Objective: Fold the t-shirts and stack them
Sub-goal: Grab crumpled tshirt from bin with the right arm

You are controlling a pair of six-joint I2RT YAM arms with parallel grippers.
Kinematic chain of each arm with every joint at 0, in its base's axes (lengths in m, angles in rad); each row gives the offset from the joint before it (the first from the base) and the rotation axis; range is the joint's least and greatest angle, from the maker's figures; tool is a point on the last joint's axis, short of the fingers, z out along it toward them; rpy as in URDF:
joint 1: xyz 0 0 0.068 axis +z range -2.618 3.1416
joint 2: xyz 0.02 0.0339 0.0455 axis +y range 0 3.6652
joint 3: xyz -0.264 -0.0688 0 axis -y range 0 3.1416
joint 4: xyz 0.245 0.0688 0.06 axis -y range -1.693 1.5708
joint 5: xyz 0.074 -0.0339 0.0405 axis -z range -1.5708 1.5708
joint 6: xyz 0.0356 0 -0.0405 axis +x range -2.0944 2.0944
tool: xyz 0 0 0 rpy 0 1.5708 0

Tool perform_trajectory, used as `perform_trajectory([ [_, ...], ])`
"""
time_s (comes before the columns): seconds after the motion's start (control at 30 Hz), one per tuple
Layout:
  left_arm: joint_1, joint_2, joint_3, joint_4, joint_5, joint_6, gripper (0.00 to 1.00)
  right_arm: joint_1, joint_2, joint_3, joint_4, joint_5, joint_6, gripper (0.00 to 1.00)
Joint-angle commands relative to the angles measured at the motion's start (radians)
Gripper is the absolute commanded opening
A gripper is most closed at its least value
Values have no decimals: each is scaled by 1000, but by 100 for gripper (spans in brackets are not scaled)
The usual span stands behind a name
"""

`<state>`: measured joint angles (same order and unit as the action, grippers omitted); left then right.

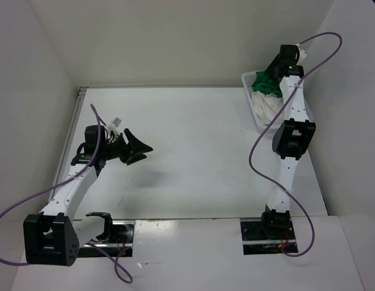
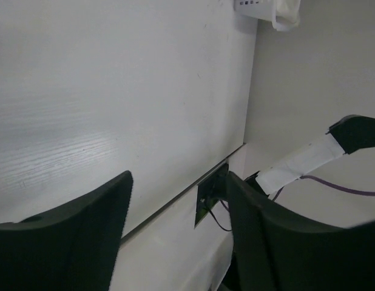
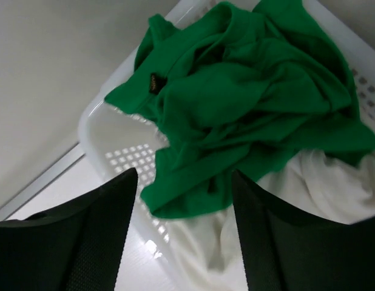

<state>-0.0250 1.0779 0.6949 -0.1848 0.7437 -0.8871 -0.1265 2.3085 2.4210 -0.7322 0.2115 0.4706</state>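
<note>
Found broad bare table (image 1: 193,157) between the arms, hemmed by white walls at left, far and right. Noted the white mesh basket (image 1: 247,79) tucked into the far right corner, just beside the right wall. Saw the green t-shirt (image 3: 248,103) crumpled on top inside it, reaching the rim, with the white t-shirt (image 3: 321,182) bunched beneath. Caught the right gripper (image 3: 184,176) above that heap, fingers spread, pinching nothing. Spotted the left gripper (image 1: 136,148) at left, raised over bare tabletop, fingers likewise spread and empty. Could not make out anything deeper in the basket. Lost much of the basket behind the right arm in the overhead view.
</note>
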Motion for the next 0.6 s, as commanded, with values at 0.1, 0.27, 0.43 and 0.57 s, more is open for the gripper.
perform_trajectory([
  [0.1, 25, 14, 31, 2, 59, 77, 68, -35, 130, 220, -21, 40, 3, 79],
  [0.27, 34, 62, 52, -8, 49, 88, 85, -35, 199, 268, -21, 20, -6, 82],
  [0.43, 34, 83, 63, -8, 49, 88, 87, -35, 230, 335, -3, 11, 7, 54],
  [0.57, 34, 93, 63, -8, 40, 88, 87, -44, 230, 345, 45, -35, 25, 47],
])
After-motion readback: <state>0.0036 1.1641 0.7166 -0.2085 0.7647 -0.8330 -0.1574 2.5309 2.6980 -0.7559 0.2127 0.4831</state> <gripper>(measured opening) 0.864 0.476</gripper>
